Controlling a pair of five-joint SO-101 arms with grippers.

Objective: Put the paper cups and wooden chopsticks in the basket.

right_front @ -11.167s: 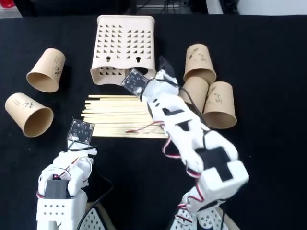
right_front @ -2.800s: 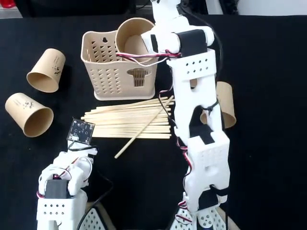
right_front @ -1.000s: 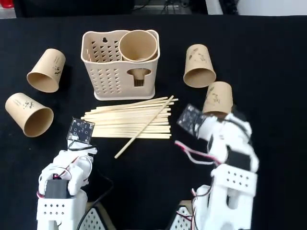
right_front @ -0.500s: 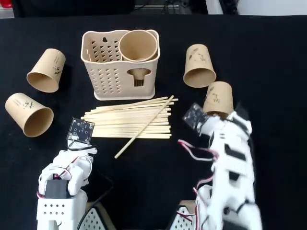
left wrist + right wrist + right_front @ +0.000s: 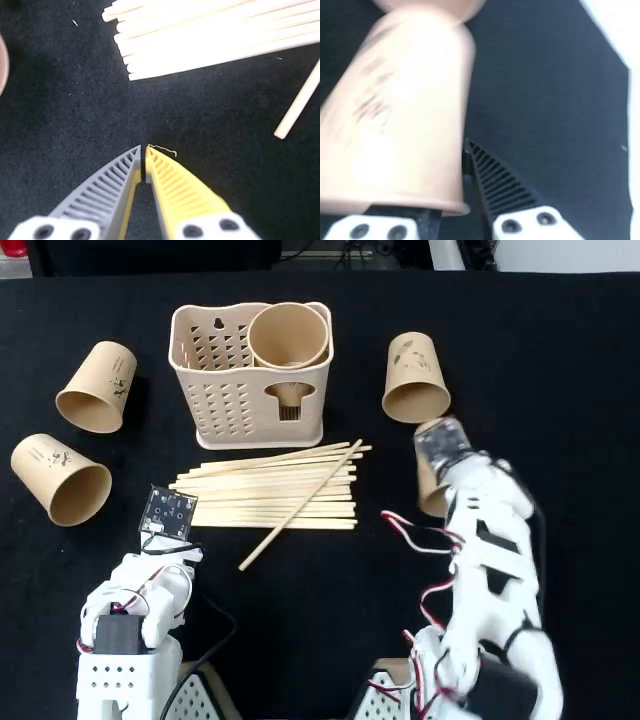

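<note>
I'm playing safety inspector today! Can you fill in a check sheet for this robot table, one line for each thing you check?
Surface: black table, no spills seen.
Job's things: basket upright, one paper cup upright inside. Four cups lie outside: far-left cup, near-left cup, far-right cup, and near-right cup partly under the right arm. Chopsticks are piled in front of the basket, with a loose stick slanting across them.
Clutter: small pale thread.
Grippers: left gripper shut, empty, over bare table; right gripper holding the near-right cup.
Cables: red and white wires hanging loose at the right arm.
Surroundings: red thing past the far edge.
</note>
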